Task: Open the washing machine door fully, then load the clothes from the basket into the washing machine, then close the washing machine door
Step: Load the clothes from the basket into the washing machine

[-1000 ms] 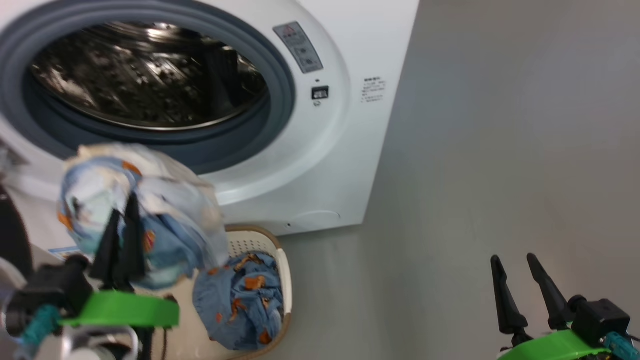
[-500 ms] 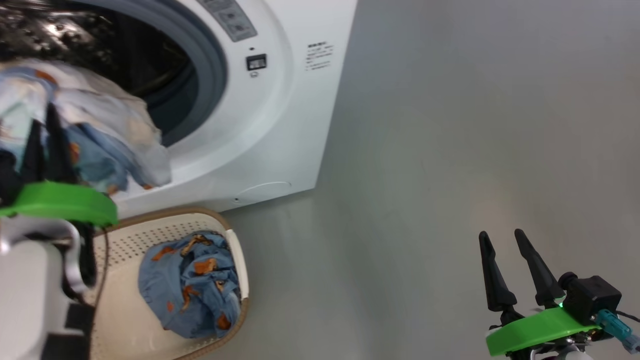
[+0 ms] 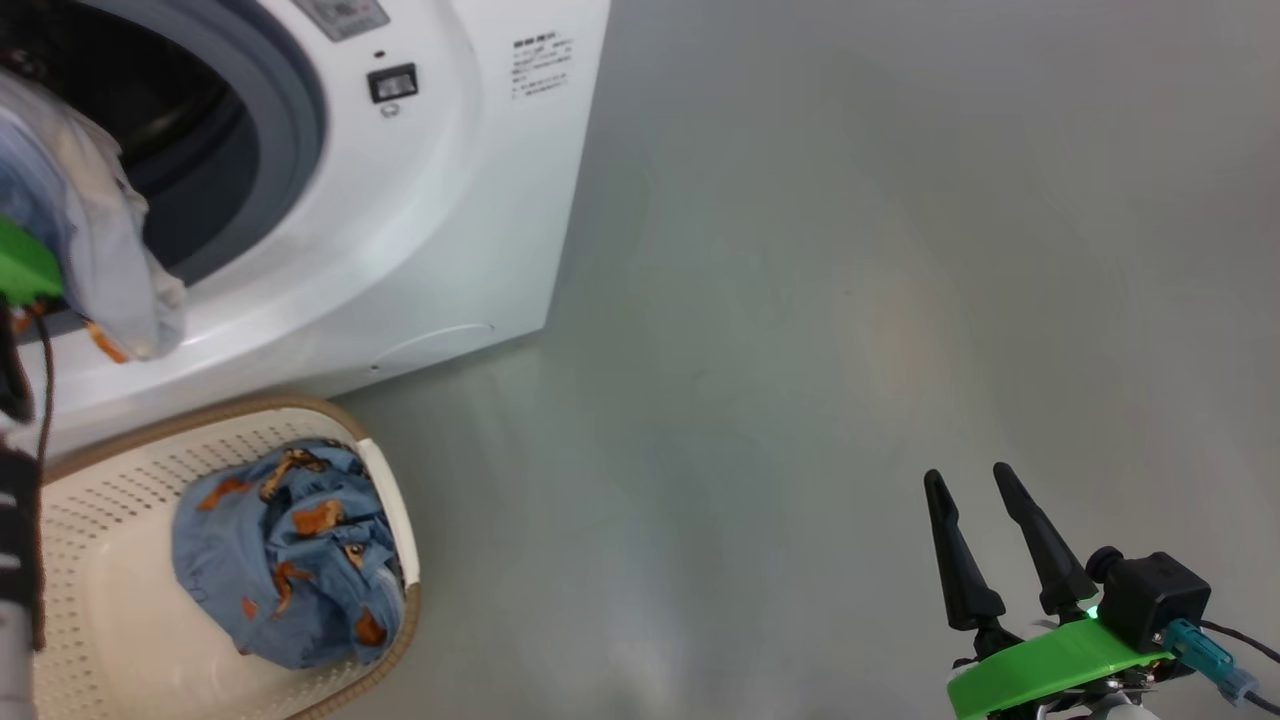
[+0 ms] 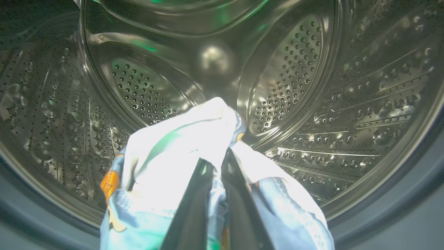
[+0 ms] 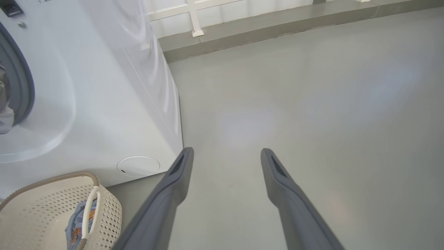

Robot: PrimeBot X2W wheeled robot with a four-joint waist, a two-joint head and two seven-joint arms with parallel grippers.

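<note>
Found light-blue printed clothes (image 3: 285, 555) in cream perforated plastic basket (image 3: 90, 570), just before white box-shaped washing machine (image 3: 420, 220). Saw more at the mouth of its steel drum (image 4: 312, 86).

**Left clamped, right open**

Clamps left gripper (image 4: 215, 158) on clothes (image 4: 173, 149), dark fingers (image 4: 192, 208) nearly together, pointing up the left wrist view. Shows green left wrist collar (image 3: 22, 262) at the head view's left edge. Holds right gripper (image 3: 967, 475) low at lower right, fingers well apart, empty, tips tilted slightly left, green right wrist collar (image 3: 1040, 665) below them.

Bare grey floor (image 3: 850, 300) meets a white-railed ledge (image 5: 277, 26).
</note>
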